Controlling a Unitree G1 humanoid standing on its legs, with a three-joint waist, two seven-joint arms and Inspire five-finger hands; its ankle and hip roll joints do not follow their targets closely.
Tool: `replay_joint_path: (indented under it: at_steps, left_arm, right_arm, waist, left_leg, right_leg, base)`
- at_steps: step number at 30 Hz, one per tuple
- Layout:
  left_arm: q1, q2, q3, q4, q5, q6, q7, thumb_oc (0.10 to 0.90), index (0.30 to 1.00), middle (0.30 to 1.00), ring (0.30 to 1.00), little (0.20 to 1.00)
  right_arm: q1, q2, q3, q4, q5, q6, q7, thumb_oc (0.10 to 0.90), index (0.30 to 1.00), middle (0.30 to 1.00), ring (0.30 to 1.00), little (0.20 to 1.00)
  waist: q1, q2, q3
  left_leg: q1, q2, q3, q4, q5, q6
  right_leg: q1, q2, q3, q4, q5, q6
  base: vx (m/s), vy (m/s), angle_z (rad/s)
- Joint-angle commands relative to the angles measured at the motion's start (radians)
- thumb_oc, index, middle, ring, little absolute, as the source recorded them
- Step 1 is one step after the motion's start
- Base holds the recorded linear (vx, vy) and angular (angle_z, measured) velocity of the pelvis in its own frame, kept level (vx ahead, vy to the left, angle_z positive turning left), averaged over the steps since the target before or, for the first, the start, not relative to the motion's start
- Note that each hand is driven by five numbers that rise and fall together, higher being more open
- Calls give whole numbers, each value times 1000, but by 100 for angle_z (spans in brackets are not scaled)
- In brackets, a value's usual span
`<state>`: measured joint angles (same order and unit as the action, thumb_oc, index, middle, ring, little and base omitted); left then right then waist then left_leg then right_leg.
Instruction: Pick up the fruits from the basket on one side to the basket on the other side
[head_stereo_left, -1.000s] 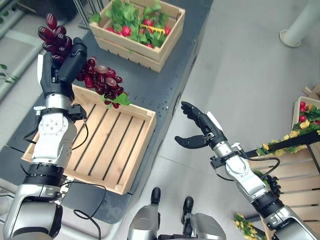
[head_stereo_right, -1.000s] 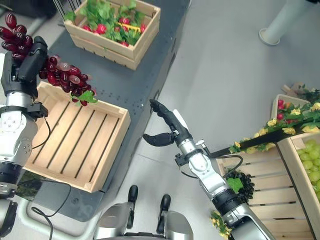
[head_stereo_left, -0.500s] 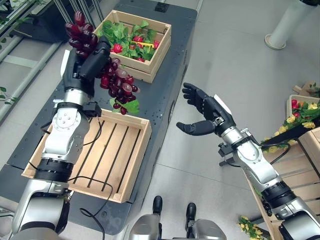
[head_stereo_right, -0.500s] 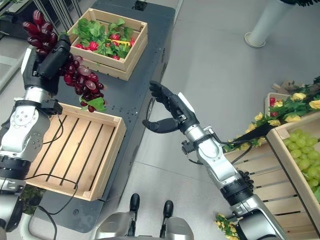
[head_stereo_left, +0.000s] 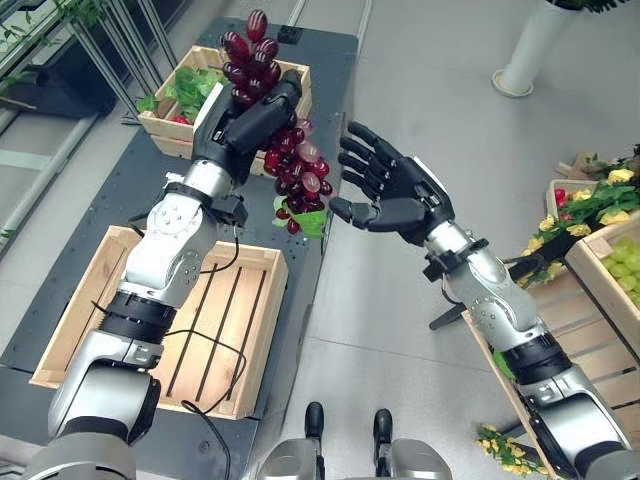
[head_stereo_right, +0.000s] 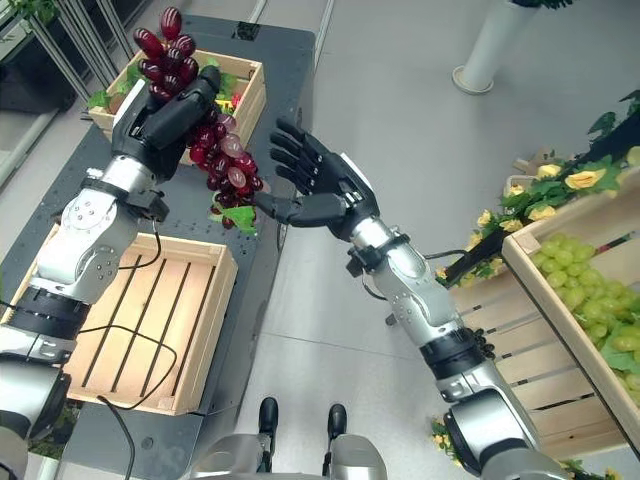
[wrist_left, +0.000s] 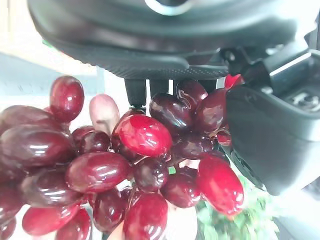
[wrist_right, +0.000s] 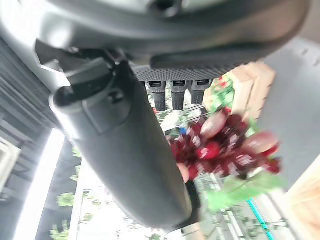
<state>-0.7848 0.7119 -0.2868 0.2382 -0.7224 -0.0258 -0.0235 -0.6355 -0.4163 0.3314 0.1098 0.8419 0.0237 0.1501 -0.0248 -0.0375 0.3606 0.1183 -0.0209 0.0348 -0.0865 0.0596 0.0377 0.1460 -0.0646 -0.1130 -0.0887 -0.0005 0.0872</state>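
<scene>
A bunch of dark red grapes (head_stereo_left: 290, 160) with a green leaf (head_stereo_left: 310, 220) hangs in the air, and my left hand (head_stereo_left: 245, 125) is shut on its upper part. The same grapes (wrist_left: 125, 165) bulge past that hand's fingers (wrist_left: 270, 135) in the left wrist view. My right hand (head_stereo_left: 400, 190) stands open just right of the bunch, fingers spread, thumb (head_stereo_left: 352, 212) pointing at the leaf, a small gap between. The grapes (wrist_right: 225, 145) show past its thumb (wrist_right: 130, 140) in the right wrist view. An empty wooden crate (head_stereo_left: 250, 340) lies below on the dark table (head_stereo_left: 330, 100).
A crate with leaves and red fruit (head_stereo_left: 170, 100) sits at the table's far end. Right of me stands a wooden shelf with green grapes (head_stereo_right: 570, 285), flowers (head_stereo_left: 585, 200) and more fruit. Grey floor (head_stereo_left: 420, 80) lies between table and shelf; a white post base (head_stereo_left: 520, 55) stands far right.
The camera has shifted. My left hand has carried the grapes rightward from over the empty crate to the table's edge. My right hand has risen and come close beside the bunch.
</scene>
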Motion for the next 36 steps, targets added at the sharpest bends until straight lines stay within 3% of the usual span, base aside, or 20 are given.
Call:
replay_joint_path:
  at_steps: [1, 15, 26, 32, 33, 34, 36]
  left_arm:
    - [-124, -91, -8, 88, -77, -90, -5, 400, 300, 300, 300, 300]
    - [-241, -179, -83, 97, -200, -69, -31, 400, 300, 300, 300, 300]
    - [-279, -194, -103, 84, -237, -69, -77, 400, 300, 300, 300, 300]
    - [-287, -186, -117, 82, -232, -60, -75, 400, 300, 300, 300, 300]
    - [-286, -184, -118, 86, -222, -61, -73, 400, 300, 300, 300, 300]
    - [-284, -184, -118, 92, -213, -58, -69, 400, 300, 300, 300, 300]
    - [-282, -182, -117, 104, -207, -60, -66, 400, 300, 300, 300, 300]
  right_arm:
    - [-14, 33, 12, 18, 64, -50, -46, 800, 900, 900, 900, 900]
    - [-187, 58, 87, 174, 15, -13, -107, 800, 900, 900, 900, 900]
    - [-251, 65, 109, 247, 44, 35, -135, 800, 900, 900, 900, 900]
    - [-272, 73, 105, 271, 78, -37, -144, 800, 900, 900, 900, 900]
    - [-275, 78, 99, 266, 75, -61, -146, 734, 801, 801, 801, 801]
    - [-278, 84, 92, 253, 70, -79, -163, 400, 300, 300, 300, 300]
    - [-281, 89, 85, 247, 66, -87, -174, 400, 300, 300, 300, 300]
  waist:
    - [-3, 54, -333]
    - [-13, 53, -352]
    - [-4, 48, -359]
    - [3, 47, -362]
    - [4, 48, -362]
    - [4, 48, -362]
    - [5, 48, -362]
  left_leg:
    - [1, -13, -7, -1, -96, -42]
    - [12, -3, 18, -1, -105, -44]
    - [11, -2, 10, -1, -108, -44]
    - [6, -1, 6, -1, -106, -44]
    - [5, -1, 6, -1, -106, -44]
    - [5, -2, 4, -1, -106, -42]
    - [5, -3, 1, -1, -106, -42]
  right_leg:
    - [-22, 21, 0, 1, -4, -30]
    - [-21, 27, 11, 1, -3, -35]
    - [-22, 25, 5, 1, -1, -35]
    - [-26, 26, 3, 1, 0, -35]
    - [-27, 26, 4, 1, 1, -35]
    - [-27, 27, 5, 1, 1, -36]
    - [-27, 27, 6, 1, 2, -36]
  base:
    - [0, 0, 0]
    - [-17, -5, -6]
    - [0, 0, 0]
    - [0, 0, 0]
    - [0, 0, 0]
    - [0, 0, 0]
    - [0, 0, 0]
